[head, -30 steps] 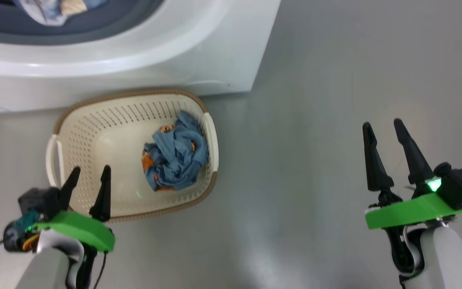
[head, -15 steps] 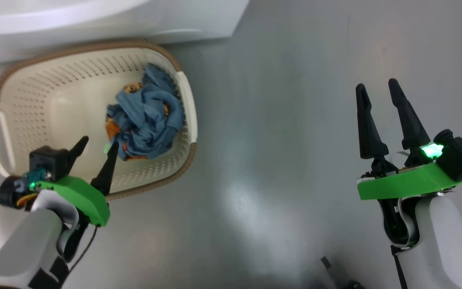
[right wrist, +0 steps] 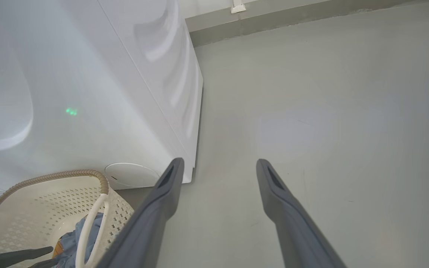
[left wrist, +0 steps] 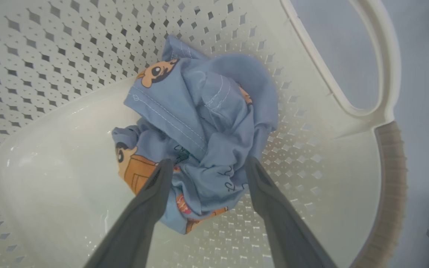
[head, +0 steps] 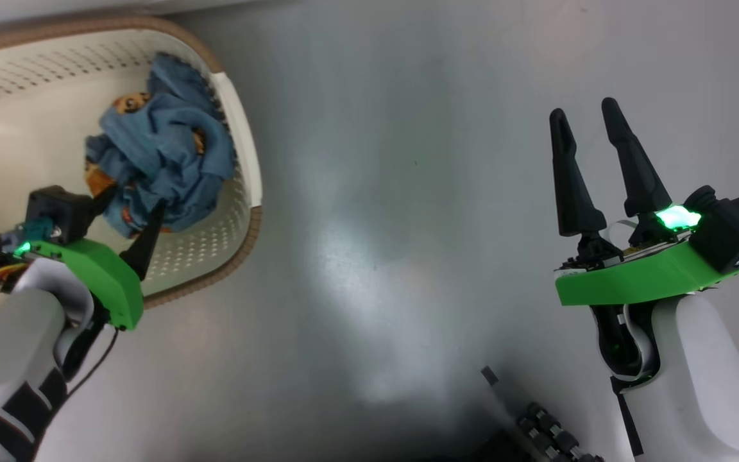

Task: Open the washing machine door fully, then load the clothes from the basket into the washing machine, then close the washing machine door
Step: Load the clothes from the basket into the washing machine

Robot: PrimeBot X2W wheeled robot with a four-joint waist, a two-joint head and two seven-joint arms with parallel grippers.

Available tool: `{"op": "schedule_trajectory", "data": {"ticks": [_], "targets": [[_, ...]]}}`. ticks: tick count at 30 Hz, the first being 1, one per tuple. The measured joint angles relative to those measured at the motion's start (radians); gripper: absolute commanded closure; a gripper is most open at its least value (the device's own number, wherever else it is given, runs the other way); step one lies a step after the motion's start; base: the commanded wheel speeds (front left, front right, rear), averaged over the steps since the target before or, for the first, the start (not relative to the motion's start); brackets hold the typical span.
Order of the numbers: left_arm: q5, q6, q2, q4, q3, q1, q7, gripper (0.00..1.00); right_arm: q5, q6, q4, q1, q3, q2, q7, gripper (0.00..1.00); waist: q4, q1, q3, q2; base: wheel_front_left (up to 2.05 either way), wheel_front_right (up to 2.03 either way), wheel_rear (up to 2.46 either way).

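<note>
The loading is only part-way, I'd judge. One soft, crumpled bundle of light-blue clothes (head: pixel 158 144) printed with orange-brown cartoon bears lies in the small cream-white perforated plastic basket (head: pixel 16 122) with the brown woven-look rim. It has yet to go into the big white front-loading washing machine (right wrist: pixel 106 93), and closing the door comes after that (how the door stands I cannot tell from here). The basket sits on the grey floor (head: pixel 408 192) at the left, just in front of the machine. The bundle lies against the basket's right wall, beside the handle. The left gripper (head: pixel 131 200) hangs over it, its two long dark fingers (left wrist: pixel 145 201) spread wide, one either side of the bundle's near end — pinching nothing yet. The right gripper (head: pixel 583 110) is well apart at the right, above bare floor, its fingers likewise spread and empty.
</note>
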Motion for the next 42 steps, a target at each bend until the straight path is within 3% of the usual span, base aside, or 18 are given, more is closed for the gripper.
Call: {"op": "schedule_trajectory", "data": {"ticks": [9, 22, 23, 25, 26, 36, 42], "targets": [[-0.106, 0.000, 0.043, 0.006, -0.175, -0.089, 0.000, 0.00, 0.009, 0.000, -0.008, -0.013, 0.017, 0.001, 0.000, 0.00, -0.046, 0.0000, 0.048, 0.0000, 0.00, 0.00, 0.00], [-0.236, 0.000, 0.070, 0.021, -0.336, -0.161, 0.000, 0.00, 0.019, 0.000, -0.019, -0.014, 0.048, 0.002, 0.000, 0.00, -0.085, 0.0000, 0.073, 0.0000, 0.00, 0.00, 0.00], [-0.248, 0.000, 0.070, 0.023, -0.345, -0.167, 0.000, 0.45, 0.019, 0.000, -0.020, -0.014, 0.049, 0.002, 0.000, 0.00, -0.087, 0.0000, 0.074, 0.0000, 0.00, 0.00, 0.00], [-0.263, 0.000, 0.072, 0.028, -0.357, -0.172, 0.000, 0.85, 0.019, 0.000, -0.021, -0.014, 0.050, 0.003, 0.000, 0.00, -0.089, 0.0000, 0.074, 0.0000, 0.00, 0.00, 0.00], [-0.269, 0.000, 0.072, 0.030, -0.363, -0.174, 0.000, 1.00, 0.019, 0.000, -0.021, -0.014, 0.050, 0.003, 0.000, 0.00, -0.091, 0.0000, 0.074, 0.0000, 0.00, 0.00, 0.00], [-0.356, 0.000, 0.058, 0.033, -0.374, -0.181, 0.000, 1.00, 0.016, 0.000, -0.024, -0.014, 0.035, 0.003, 0.000, 0.00, -0.077, 0.0000, 0.051, 0.0000, 0.00, 0.00, 0.00], [-0.374, 0.000, 0.034, 0.024, -0.205, -0.160, 0.000, 1.00, 0.002, 0.000, -0.014, -0.013, 0.012, 0.003, 0.000, 0.00, -0.049, 0.0001, -0.001, 0.0000, 0.00, 0.00, 0.00]]}}
